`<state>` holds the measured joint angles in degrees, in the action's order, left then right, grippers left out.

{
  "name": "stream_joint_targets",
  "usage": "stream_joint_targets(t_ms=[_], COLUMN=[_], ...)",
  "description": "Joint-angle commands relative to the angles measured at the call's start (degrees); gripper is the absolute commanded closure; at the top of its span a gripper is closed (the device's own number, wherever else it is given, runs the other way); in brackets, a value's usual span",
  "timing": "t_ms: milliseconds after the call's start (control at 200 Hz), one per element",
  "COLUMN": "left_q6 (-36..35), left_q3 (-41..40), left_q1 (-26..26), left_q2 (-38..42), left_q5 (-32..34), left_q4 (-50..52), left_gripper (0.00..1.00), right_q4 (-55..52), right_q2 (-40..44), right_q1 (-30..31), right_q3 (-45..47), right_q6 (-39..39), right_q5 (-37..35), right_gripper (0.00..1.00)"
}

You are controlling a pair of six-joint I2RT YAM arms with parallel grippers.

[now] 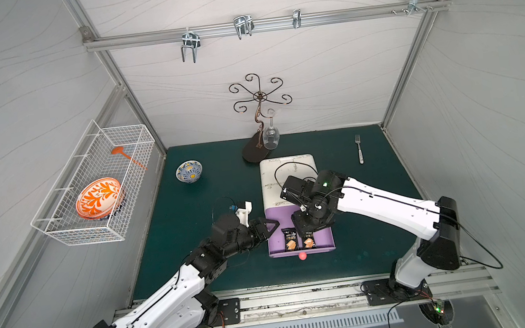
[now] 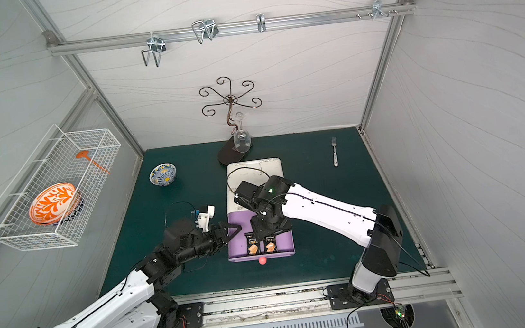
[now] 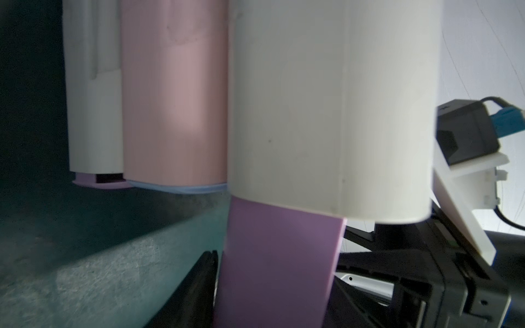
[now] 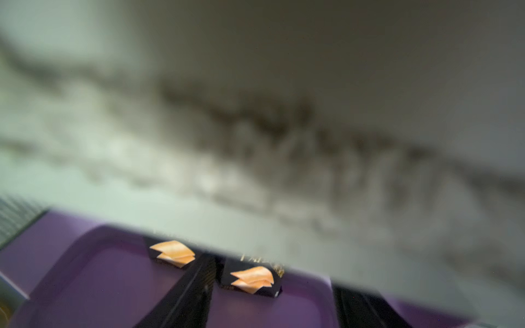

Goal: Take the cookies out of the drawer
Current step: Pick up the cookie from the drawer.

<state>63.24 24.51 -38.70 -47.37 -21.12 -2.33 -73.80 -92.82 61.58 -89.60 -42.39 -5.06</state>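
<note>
In both top views the purple drawer point(image 1: 324, 239) point(image 2: 284, 243) stands pulled out toward the front, with a pink knob point(image 1: 302, 256) on its face. Two black cookies packets point(image 1: 290, 239) point(image 1: 309, 241) lie side by side in it, each with a tan biscuit picture. My left gripper point(image 1: 270, 228) point(image 3: 278, 255) is shut across the drawer's left side wall point(image 3: 281, 269), which fills the space between its fingers. My right gripper point(image 1: 309, 232) point(image 4: 272, 284) hangs open, low in the drawer. One packet point(image 4: 252, 279) lies between its fingers, untouched. The other packet point(image 4: 172, 252) lies outside them.
The white cabinet point(image 1: 289, 172) holding the drawer sits mid-table under my right arm. Behind it stands a metal glass stand point(image 1: 261, 118) with a hanging wine glass point(image 1: 271, 135). A blue bowl point(image 1: 189, 171) is back left, a fork point(image 1: 359, 148) back right, and a wire basket point(image 1: 95, 187) hangs on the left wall.
</note>
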Motion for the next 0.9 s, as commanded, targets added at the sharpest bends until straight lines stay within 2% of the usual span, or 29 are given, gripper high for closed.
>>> stream_joint_targets(t_ms=[0,490,895], left_q6=[-0.57,-1.74,-2.42], left_q3=[3.94,6.34,5.98], left_q1=[-0.18,-0.26,-0.21], left_q2=[0.01,-0.70,-1.31], left_q5=[1.00,1.09,1.32], left_q4=[-1.24,1.54,1.20], left_gripper=[0.49,0.53,0.54], right_q4=[-1.81,-4.79,-1.29], right_q2=[-1.78,2.48,2.86], right_q1=[1.13,7.91,5.75], right_q3=[1.33,0.81,5.58], right_q6=[-2.08,-11.12,-9.50], right_q5=[-2.01,-5.21,-5.00], right_gripper=[0.33,0.31,0.33])
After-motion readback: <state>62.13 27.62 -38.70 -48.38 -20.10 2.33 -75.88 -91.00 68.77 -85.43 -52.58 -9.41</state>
